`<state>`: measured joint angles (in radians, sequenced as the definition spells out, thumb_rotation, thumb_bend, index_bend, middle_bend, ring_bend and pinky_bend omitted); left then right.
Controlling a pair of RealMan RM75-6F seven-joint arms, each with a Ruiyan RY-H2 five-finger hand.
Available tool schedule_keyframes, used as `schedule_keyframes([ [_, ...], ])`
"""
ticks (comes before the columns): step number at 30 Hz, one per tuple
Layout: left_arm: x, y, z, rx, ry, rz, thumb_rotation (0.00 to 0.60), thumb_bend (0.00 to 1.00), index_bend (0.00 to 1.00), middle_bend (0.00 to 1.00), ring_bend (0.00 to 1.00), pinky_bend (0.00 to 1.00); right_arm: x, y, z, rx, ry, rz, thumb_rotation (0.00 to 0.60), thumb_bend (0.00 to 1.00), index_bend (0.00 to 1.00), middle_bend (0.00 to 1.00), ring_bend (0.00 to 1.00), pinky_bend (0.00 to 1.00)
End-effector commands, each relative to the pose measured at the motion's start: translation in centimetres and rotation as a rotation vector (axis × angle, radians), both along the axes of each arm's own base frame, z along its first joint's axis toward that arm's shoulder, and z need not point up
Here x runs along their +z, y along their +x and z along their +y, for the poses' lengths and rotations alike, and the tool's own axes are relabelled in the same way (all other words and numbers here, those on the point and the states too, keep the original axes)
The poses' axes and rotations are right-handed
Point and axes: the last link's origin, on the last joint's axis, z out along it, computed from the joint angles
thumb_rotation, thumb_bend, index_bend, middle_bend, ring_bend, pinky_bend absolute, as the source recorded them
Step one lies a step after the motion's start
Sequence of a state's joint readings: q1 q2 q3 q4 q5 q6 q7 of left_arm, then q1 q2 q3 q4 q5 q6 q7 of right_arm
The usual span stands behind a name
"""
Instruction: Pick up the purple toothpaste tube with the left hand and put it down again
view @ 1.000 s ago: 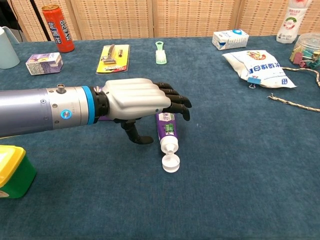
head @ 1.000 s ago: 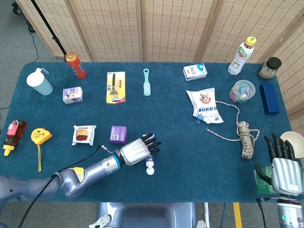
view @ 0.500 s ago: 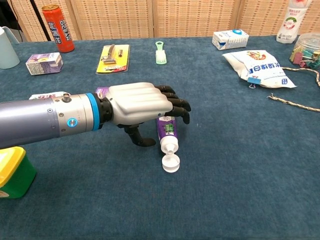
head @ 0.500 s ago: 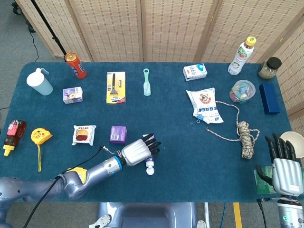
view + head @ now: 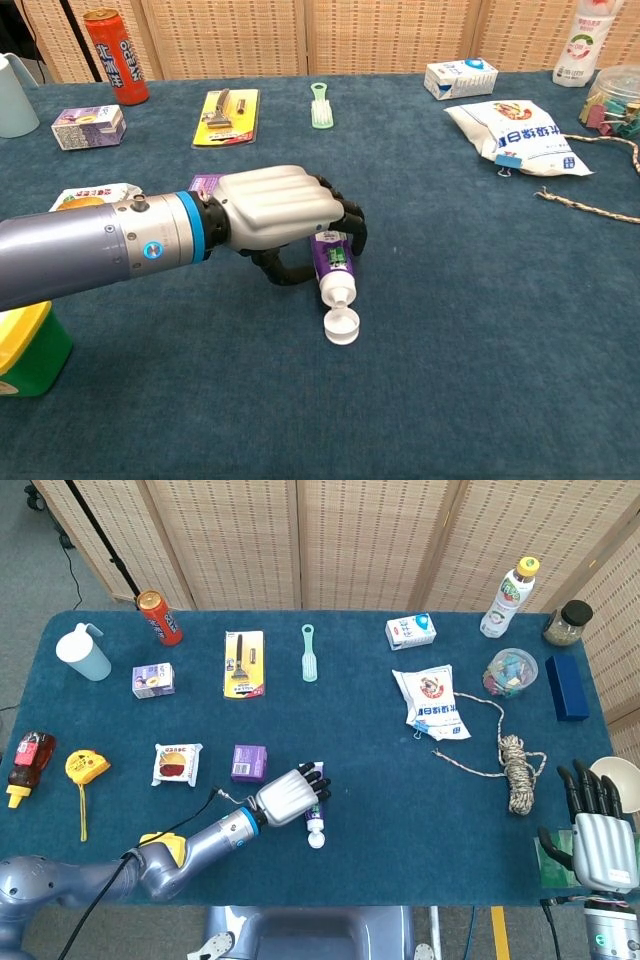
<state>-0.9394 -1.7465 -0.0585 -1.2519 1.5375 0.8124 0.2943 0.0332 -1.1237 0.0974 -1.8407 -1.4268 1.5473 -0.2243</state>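
The purple toothpaste tube (image 5: 335, 268) lies on the blue table cloth (image 5: 480, 330), its white flip cap (image 5: 341, 326) open and pointing toward the near edge. My left hand (image 5: 280, 207) sits over the tube's rear half, fingers curled down around its far side and thumb on the near side, gripping it while it still rests on the cloth. In the head view the tube (image 5: 315, 820) pokes out from under the left hand (image 5: 290, 794). My right hand (image 5: 600, 832) waits at the table's near right corner, fingers apart and holding nothing.
A small purple box (image 5: 249, 763) and a snack packet (image 5: 177, 763) lie just behind the left hand. A yellow tape measure (image 5: 86, 767) sits far left. A white powder bag (image 5: 430, 702) and coiled rope (image 5: 518, 770) lie to the right.
The left hand's fingers have gone from stretched flat above the tube to curled down around it, and the hand has sunk lower. The tube and right hand have not moved.
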Motion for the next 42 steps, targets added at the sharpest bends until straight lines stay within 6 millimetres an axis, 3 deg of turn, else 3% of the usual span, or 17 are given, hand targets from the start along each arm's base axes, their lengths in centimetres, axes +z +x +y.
schedule_keyframes([
  [1, 0.3, -0.2, 0.2, 0.000, 0.007, 0.001, 0.600, 0.46, 0.34, 0.28, 0.27, 0.21, 0.0, 0.0, 0.0, 0.000, 0.000, 0.000, 0.600, 0.33, 0.00, 0.00, 0.00, 0.00],
  [13, 2.9, -0.8, 1.3, -0.018, 0.020, 0.026, 0.600, 0.50, 0.37, 0.33, 0.31, 0.25, -0.1, 0.1, -0.2, 0.006, 0.006, -0.003, 0.600, 0.33, 0.00, 0.00, 0.00, 0.00],
  [19, 4.4, -1.0, 1.8, -0.042, 0.021, 0.133, 0.600, 0.50, 0.37, 0.33, 0.28, 0.22, -0.2, 0.1, -0.2, 0.006, 0.011, -0.005, 0.600, 0.33, 0.00, 0.00, 0.00, 0.00],
  [31, 4.9, -0.8, 2.4, -0.054, 0.035, 0.283, 0.600, 0.52, 0.37, 0.31, 0.17, 0.13, -0.3, 0.0, -0.1, 0.002, 0.016, -0.009, 0.600, 0.33, 0.00, 0.00, 0.00, 0.00],
  [36, 4.4, -0.3, 2.4, -0.026, 0.006, 0.314, 0.600, 0.51, 0.20, 0.15, 0.02, 0.07, -0.2, 0.1, -0.1, 0.003, 0.017, -0.009, 0.600, 0.33, 0.00, 0.00, 0.00, 0.00],
  [42, 3.8, 0.7, 2.8, -0.004, 0.006, 0.322, 0.600, 0.51, 0.03, 0.00, 0.00, 0.01, -0.2, 0.0, 0.0, -0.001, 0.022, -0.012, 0.600, 0.33, 0.00, 0.00, 0.00, 0.00],
])
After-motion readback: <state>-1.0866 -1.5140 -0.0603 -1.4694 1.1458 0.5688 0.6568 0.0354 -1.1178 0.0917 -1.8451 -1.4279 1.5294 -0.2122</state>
